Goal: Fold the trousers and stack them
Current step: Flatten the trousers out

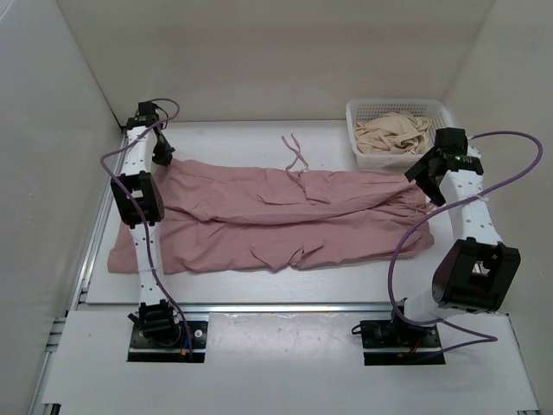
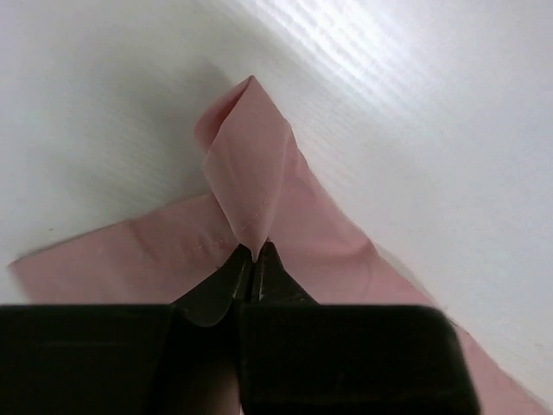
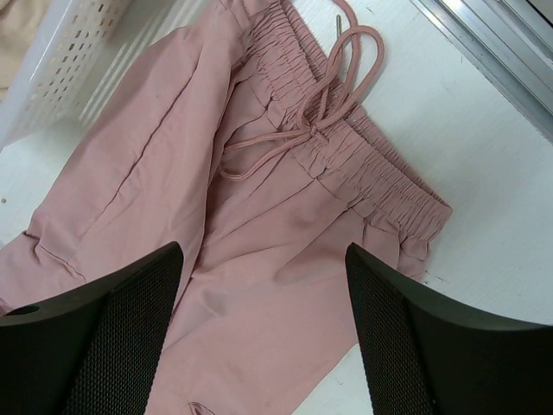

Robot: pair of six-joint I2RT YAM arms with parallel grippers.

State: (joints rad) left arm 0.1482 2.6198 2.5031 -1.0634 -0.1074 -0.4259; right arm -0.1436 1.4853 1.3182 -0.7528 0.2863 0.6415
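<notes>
Pink trousers (image 1: 276,220) lie flat across the table, legs to the left, elastic waistband and drawstring (image 3: 333,95) at the right. My left gripper (image 1: 162,154) is at the far left corner of the trousers, shut on the hem corner (image 2: 251,147), which stands up in a folded peak above the fingertips. My right gripper (image 1: 425,180) hovers open above the waistband end, its fingers (image 3: 104,337) spread over the pink cloth (image 3: 259,285) and holding nothing.
A white perforated basket (image 1: 436,108) with beige cloth (image 1: 393,130) inside stands at the back right, close to my right gripper. White walls close in the table on the left, back and right. A loose pink cord (image 1: 295,154) lies behind the trousers.
</notes>
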